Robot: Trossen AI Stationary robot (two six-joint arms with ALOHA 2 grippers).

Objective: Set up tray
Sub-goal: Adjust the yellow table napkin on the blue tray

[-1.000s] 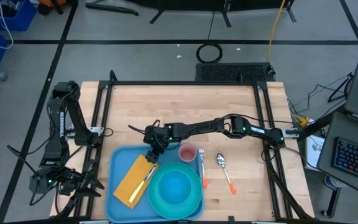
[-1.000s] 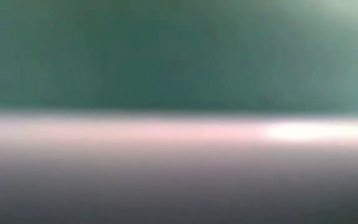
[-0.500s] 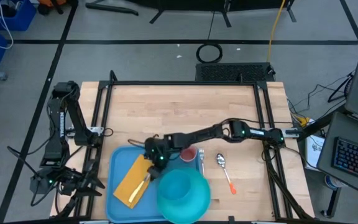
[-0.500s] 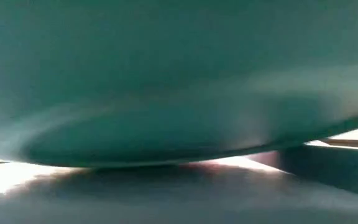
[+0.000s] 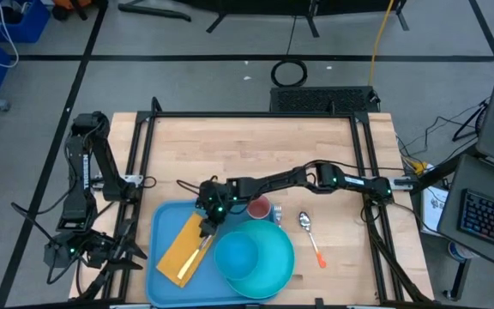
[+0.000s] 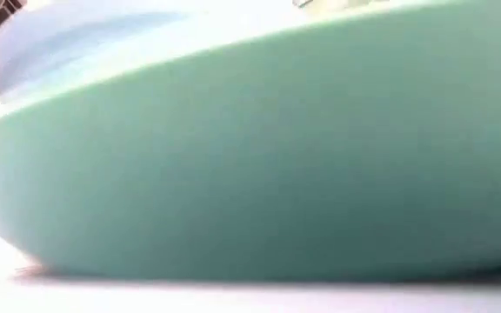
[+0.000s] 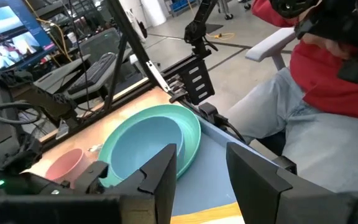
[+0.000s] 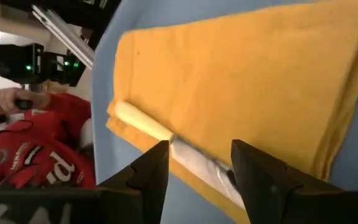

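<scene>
The light-blue tray (image 5: 165, 225) lies at the table's near edge. On its left half lies a folded yellow napkin (image 5: 178, 253) with a pale-handled knife (image 5: 202, 245) along it. The teal plate (image 5: 256, 257) sits tilted, with its right part out over the tray's right rim. My right gripper (image 5: 212, 209) hangs open over the napkin's far end. In the right wrist view its fingers (image 8: 148, 177) stand either side of the knife (image 8: 166, 140), above it. My left gripper (image 7: 201, 171) is open and parked over the table's left side.
A pink cup (image 5: 258, 207) stands just beyond the plate's far rim. A spoon with an orange handle (image 5: 309, 230) lies on bare wood right of the tray. The plate fills the low view (image 6: 250, 156). A person in red sits beyond the near edge (image 7: 328, 68).
My right gripper dipped toward the near edge to the plate's far-left rim, then drew back up over the napkin's far end. The plate tipped up and slid right, from flat inside the tray to overhanging its right rim, covering the orange-handled fork there.
</scene>
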